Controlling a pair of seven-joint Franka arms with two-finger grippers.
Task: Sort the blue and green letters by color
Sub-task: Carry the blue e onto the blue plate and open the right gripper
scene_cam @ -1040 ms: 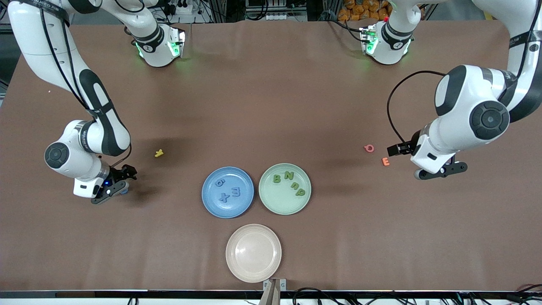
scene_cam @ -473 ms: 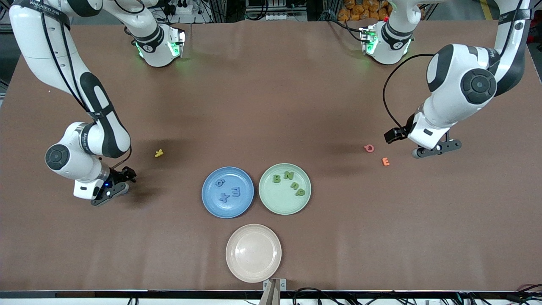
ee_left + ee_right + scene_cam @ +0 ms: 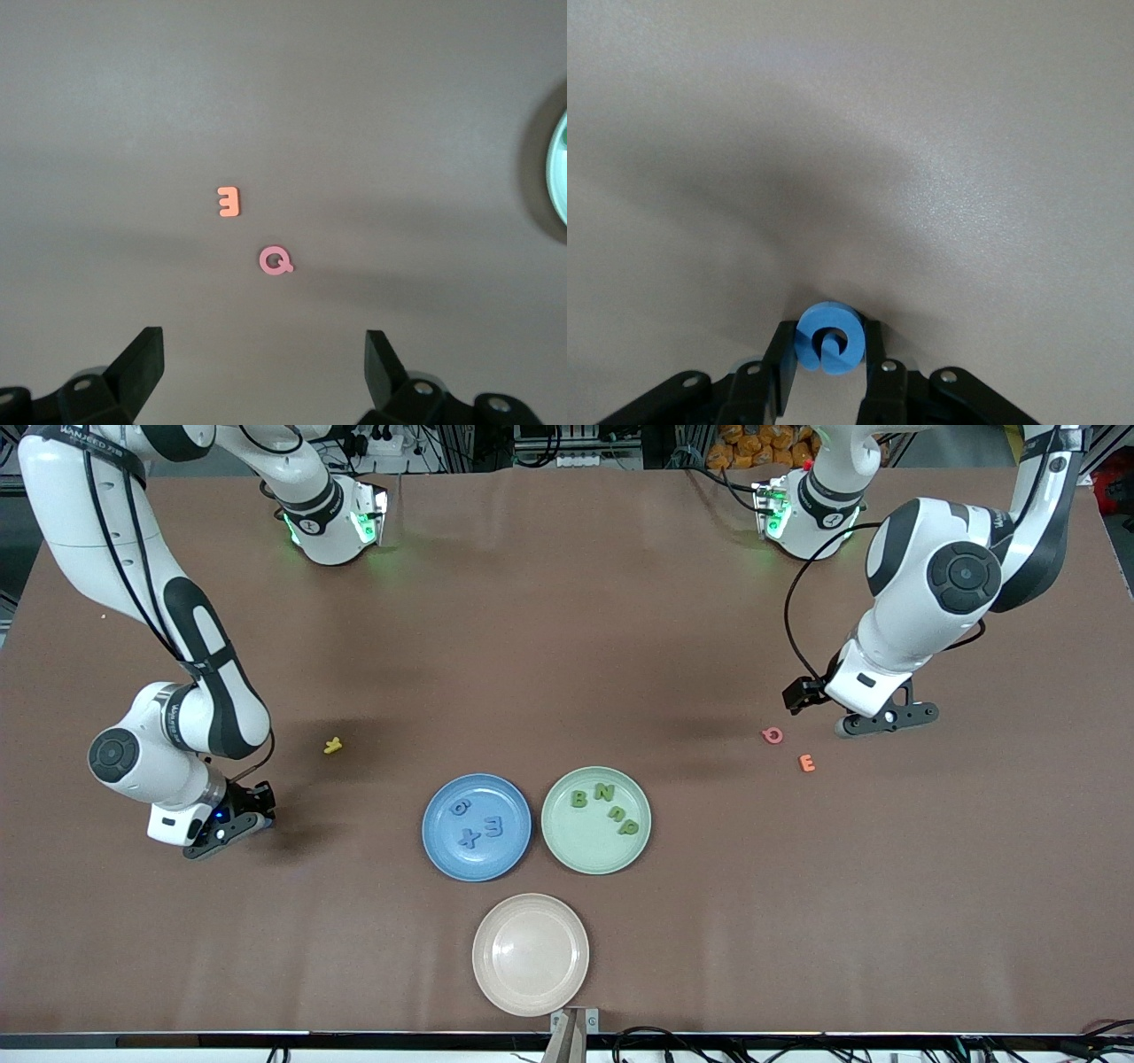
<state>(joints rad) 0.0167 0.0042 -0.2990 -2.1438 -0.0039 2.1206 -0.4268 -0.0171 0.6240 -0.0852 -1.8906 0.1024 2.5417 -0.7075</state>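
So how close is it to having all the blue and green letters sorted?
Nearly there, it seems. The green plate holds four green letters, and the blue plate holds three blue letters. The right gripper, low at the right arm's end of the table, is shut on a blue G, which still has to reach the blue plate. The left gripper waits open above the pink Q and orange E.

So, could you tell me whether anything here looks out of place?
Nothing damaged or spilled. One blue letter isn't on the blue plate yet: the right gripper is shut on it at the table's right-arm end. The left gripper hangs open.
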